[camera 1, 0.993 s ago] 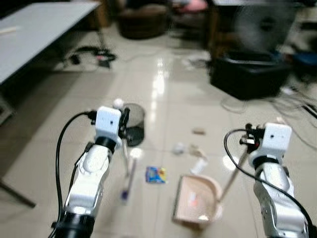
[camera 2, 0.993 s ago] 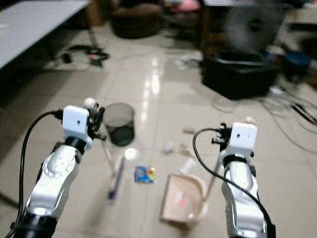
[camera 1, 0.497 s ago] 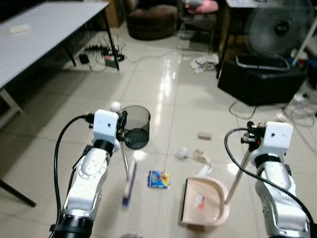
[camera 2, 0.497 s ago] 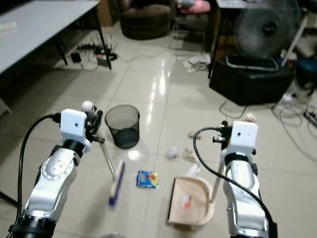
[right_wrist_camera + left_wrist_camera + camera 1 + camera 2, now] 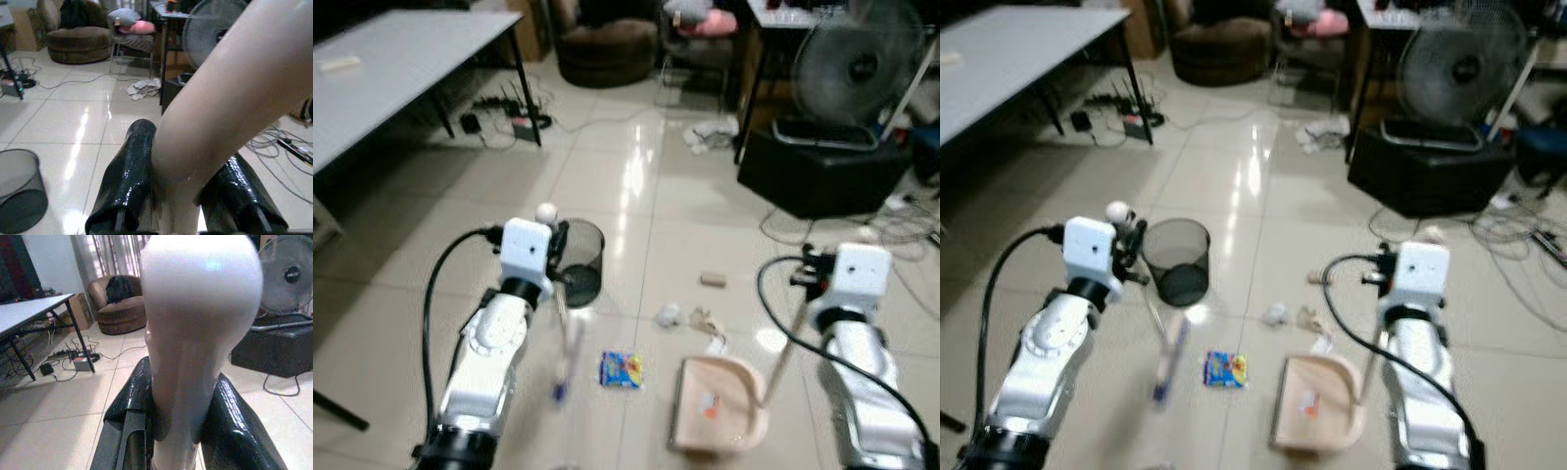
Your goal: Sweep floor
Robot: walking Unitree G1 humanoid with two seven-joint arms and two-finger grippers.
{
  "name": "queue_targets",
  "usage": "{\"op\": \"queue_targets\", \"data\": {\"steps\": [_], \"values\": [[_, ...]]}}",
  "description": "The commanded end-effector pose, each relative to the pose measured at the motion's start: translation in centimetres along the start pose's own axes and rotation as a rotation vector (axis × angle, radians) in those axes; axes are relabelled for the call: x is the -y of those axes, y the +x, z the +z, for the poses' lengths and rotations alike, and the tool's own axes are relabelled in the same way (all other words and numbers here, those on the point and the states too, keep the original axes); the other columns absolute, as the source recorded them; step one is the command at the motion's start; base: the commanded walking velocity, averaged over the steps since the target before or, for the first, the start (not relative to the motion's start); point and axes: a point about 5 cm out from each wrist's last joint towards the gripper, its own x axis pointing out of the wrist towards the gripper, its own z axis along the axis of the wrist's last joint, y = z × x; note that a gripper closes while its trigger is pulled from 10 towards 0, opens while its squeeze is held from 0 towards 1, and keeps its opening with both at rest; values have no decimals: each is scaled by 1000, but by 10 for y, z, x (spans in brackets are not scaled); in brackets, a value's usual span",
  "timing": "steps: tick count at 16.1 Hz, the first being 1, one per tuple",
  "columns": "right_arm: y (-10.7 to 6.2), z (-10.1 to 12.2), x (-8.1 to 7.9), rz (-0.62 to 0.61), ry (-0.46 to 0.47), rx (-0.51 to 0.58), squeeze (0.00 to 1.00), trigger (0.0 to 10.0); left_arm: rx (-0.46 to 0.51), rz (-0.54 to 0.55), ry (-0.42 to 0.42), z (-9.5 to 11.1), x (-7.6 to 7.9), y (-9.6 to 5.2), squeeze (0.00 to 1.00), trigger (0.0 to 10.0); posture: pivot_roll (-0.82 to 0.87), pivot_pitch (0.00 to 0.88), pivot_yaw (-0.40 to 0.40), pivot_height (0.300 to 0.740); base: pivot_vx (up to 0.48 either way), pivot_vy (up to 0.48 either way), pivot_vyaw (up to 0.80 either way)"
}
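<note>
Sweeping litter toward pan | left gripper [image 5: 178, 431] jaws clamp white-handled blue-headed broom [image 5: 562, 357] | right gripper [image 5: 178, 205] jaws clamp beige plastic dustpan [image 5: 717, 406] handle | next: brush blue-yellow wrapper [image 5: 621, 370] toward 3 o'clock into pan

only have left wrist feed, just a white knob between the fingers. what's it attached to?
Observer: A broom handle. The left gripper is shut on its top end, and the broom head is down on the tiled floor.
Operator: what's right arm doing?
Observer: The right gripper is shut on the pale handle of a beige dustpan, which sits on the floor in front of the robot, on its right.
Operator: litter?
Observer: A blue and yellow packet lies between broom head and dustpan. A white crumpled scrap and a small tan piece lie farther out.
Operator: bin nearby?
Observer: A black mesh bin stands just beyond the left gripper.
</note>
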Motion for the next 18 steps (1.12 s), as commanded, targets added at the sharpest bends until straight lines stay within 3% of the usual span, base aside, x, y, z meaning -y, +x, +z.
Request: {"op": "queue_targets", "data": {"steps": [1,4,6,14,18], "values": [[1,10,-2,12,20,51,0,10000,40,9,24,9,-3,2,0,10000,-33,0,38,740,304,0,0],[1,10,-3,20,12,50,0,10000,40,7,23,8,-3,1,0,10000,-34,0,40,740,303,0,0],[1,7,-1,-5,71,28,0,10000,40,6,24,8,-3,1,0,10000,-33,0,36,740,302,0,0],[1,6,0,2,34,22,0,10000,36,7,19,7,-2,1,0,10000,-39,1,40,740,303,0,0],[1,6,0,6,30,24,0,10000,35,6,19,7,-1,2,0,10000,-40,2,40,740,301,0,653]]}}
